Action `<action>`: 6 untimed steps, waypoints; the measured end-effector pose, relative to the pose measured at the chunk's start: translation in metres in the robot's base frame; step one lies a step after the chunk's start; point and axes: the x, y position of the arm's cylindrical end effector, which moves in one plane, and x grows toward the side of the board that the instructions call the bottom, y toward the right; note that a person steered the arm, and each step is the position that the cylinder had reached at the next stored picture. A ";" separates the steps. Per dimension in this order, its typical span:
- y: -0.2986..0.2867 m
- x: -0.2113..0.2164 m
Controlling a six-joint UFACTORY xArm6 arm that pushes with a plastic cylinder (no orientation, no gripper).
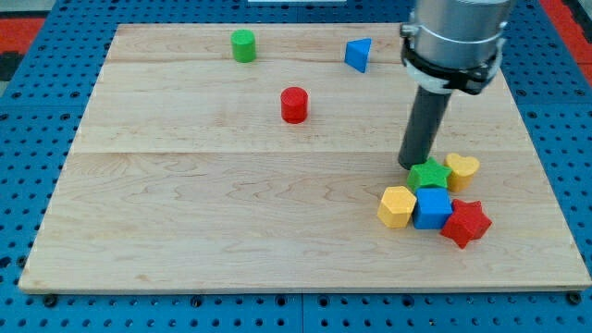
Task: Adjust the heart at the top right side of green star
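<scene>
A yellow heart [462, 170] lies at the right of the board, touching the upper right side of a green star [429, 175]. My tip [413, 165] stands just left of and above the green star, close to its upper left point, and apart from the heart. Below the star sit a blue cube [432, 207], a yellow hexagon [397, 205] to its left and a red star [466, 223] to its right, all packed together.
A red cylinder [294, 104] stands near the board's middle. A green cylinder [243, 45] and a blue triangle [359, 54] lie near the view's top. The wooden board [185, 222] sits on a blue pegboard; its right edge is close to the cluster.
</scene>
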 end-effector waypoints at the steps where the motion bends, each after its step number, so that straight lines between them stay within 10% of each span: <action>1: -0.031 -0.009; 4: 0.092 -0.001; 6: 0.045 -0.002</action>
